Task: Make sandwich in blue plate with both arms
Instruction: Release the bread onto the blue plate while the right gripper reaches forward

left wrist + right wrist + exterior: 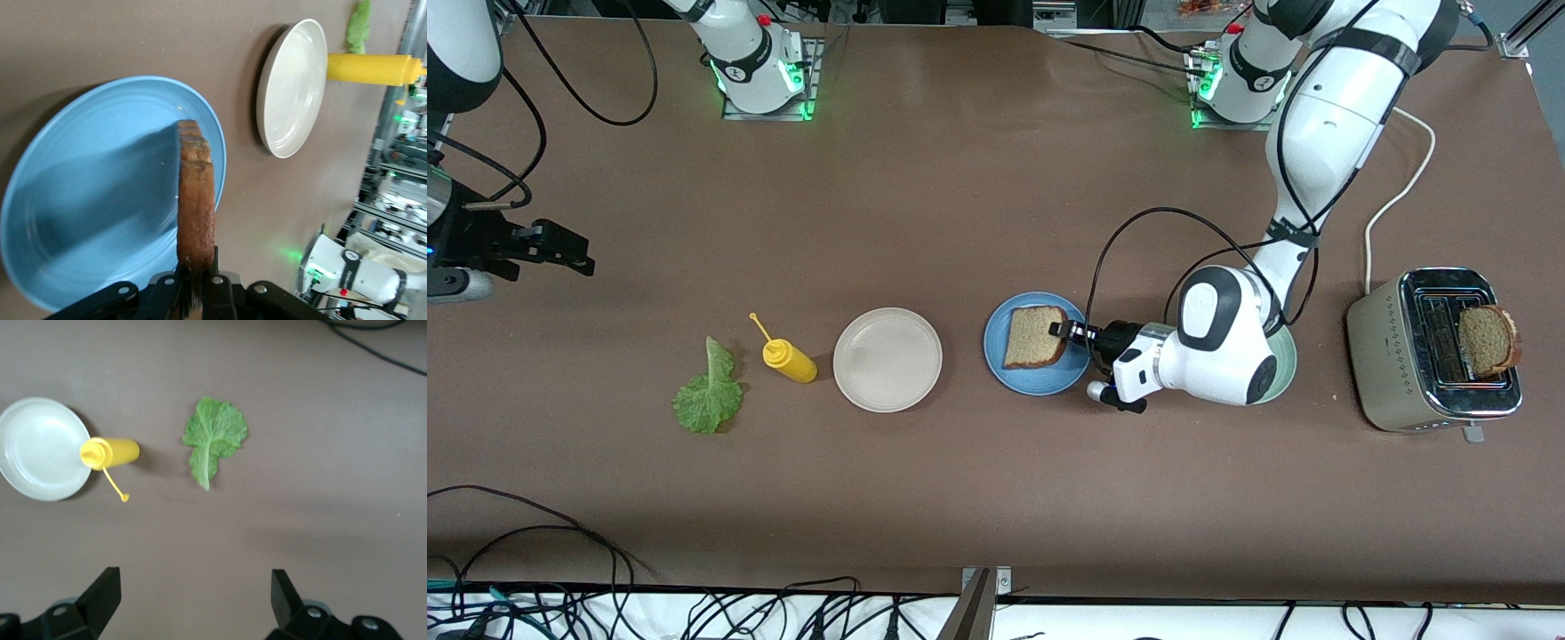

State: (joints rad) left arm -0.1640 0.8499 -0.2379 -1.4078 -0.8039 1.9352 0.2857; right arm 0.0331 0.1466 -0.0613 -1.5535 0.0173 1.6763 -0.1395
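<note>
My left gripper (1060,331) is shut on a slice of brown bread (1033,337) and holds it over the blue plate (1009,372). In the left wrist view the slice (196,200) stands edge-on between the fingers above the blue plate (80,200). A second bread slice (1487,339) sticks up from the toaster (1432,351). The green lettuce leaf (709,389) lies flat on the table toward the right arm's end; it also shows in the right wrist view (213,439). My right gripper (574,252) is open and empty, up in the air over that end of the table.
A beige plate (887,359) lies beside the blue plate, and a yellow squeeze bottle (787,358) lies between it and the lettuce. A pale green plate (1285,360) sits mostly hidden under my left arm. Cables run along the table's near edge.
</note>
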